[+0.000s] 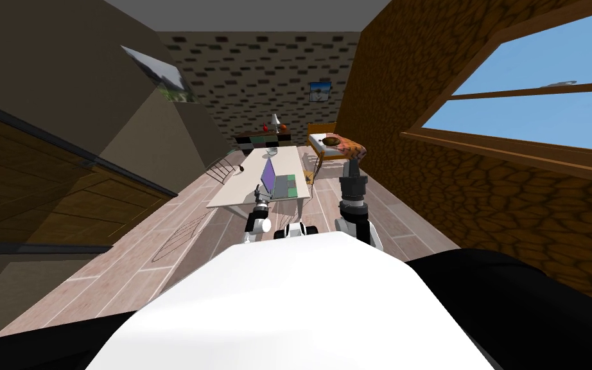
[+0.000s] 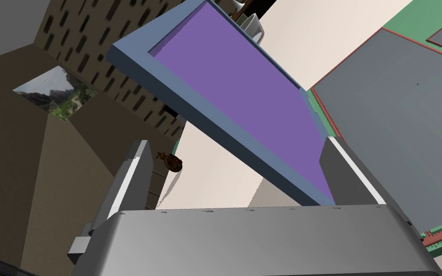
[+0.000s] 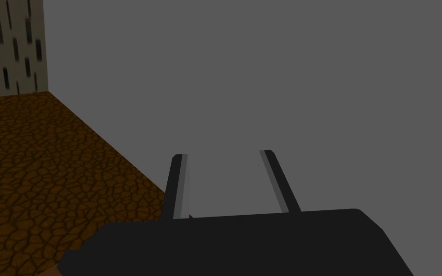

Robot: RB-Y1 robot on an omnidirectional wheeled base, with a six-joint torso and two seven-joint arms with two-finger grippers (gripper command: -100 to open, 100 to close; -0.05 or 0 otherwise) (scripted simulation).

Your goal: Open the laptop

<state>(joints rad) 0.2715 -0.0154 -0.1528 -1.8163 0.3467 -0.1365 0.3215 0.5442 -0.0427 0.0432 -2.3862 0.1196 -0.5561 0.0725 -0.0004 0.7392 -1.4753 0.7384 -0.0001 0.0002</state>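
Observation:
The laptop (image 1: 277, 181) lies on a pale table (image 1: 240, 189) ahead of me. Its blue-framed lid with a purple screen (image 2: 244, 96) stands raised at a steep angle over the grey base (image 2: 397, 120). My left gripper (image 1: 259, 193) is at the near left corner of the laptop. In the left wrist view the left gripper (image 2: 234, 143) is open, and the lid's lower edge slants down between its fingers (image 2: 126, 182) without being pinched. My right gripper (image 1: 351, 168) is held up to the right of the table; the right gripper (image 3: 222, 153) is open and empty.
A white cup (image 2: 253, 26) and a small brown object (image 2: 172, 163) sit farther back on the table. A wire chair (image 1: 221, 170) stands at the table's left side and a bed (image 1: 339, 148) at the far right. A low cabinet (image 1: 266, 138) lines the back wall.

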